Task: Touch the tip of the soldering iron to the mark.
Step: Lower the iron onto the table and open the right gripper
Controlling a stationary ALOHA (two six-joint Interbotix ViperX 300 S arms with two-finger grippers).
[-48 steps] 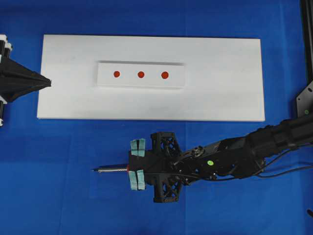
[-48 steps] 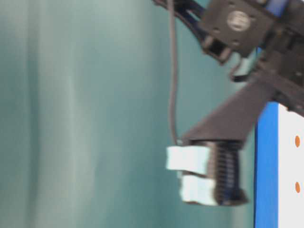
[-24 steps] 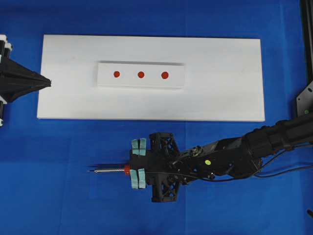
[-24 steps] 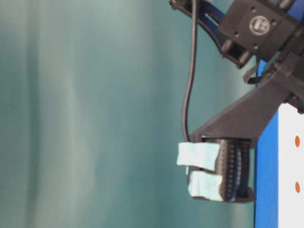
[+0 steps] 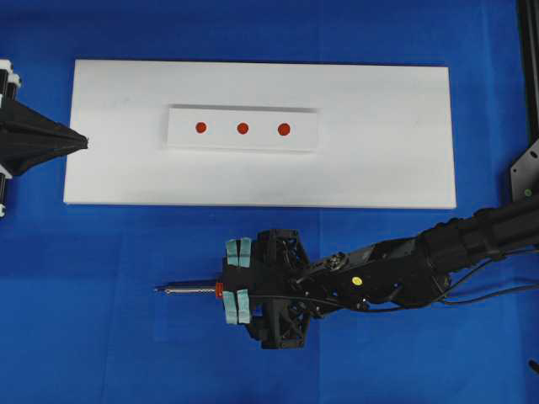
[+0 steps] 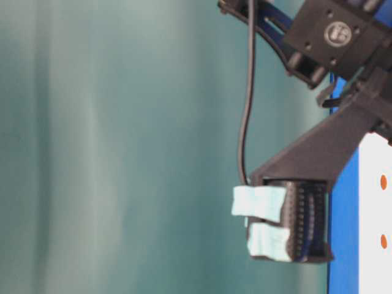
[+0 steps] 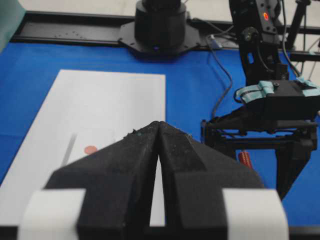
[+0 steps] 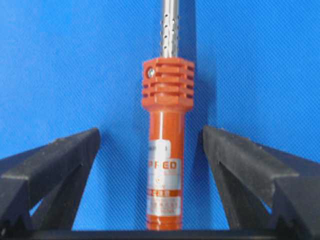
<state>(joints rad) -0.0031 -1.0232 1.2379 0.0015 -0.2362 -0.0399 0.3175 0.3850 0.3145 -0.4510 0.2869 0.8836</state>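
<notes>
The soldering iron (image 8: 166, 165) lies on the blue cloth, its red collar (image 5: 219, 290) and thin shaft pointing left. The tip of the soldering iron (image 5: 158, 289) rests well in front of the white board. My right gripper (image 5: 236, 282) straddles the handle and is open, with a gap of cloth on each side between handle and fingers (image 8: 60, 160). The mark (image 5: 242, 128) is the middle red dot on the white block (image 5: 244, 141). At the board's left edge my left gripper (image 5: 82, 141) is shut and empty, its jaws meeting at a point (image 7: 158, 125).
A white board (image 5: 387, 151) carries the block and covers the far half of the blue cloth. The iron's black cord (image 6: 246, 92) hangs beside the right arm (image 5: 404, 269). A black arm base (image 7: 160, 25) and rail stand at the far end.
My right gripper's jaws have spread apart and let go of the soldering iron, which now lies loose on the cloth. The left gripper has not moved.
</notes>
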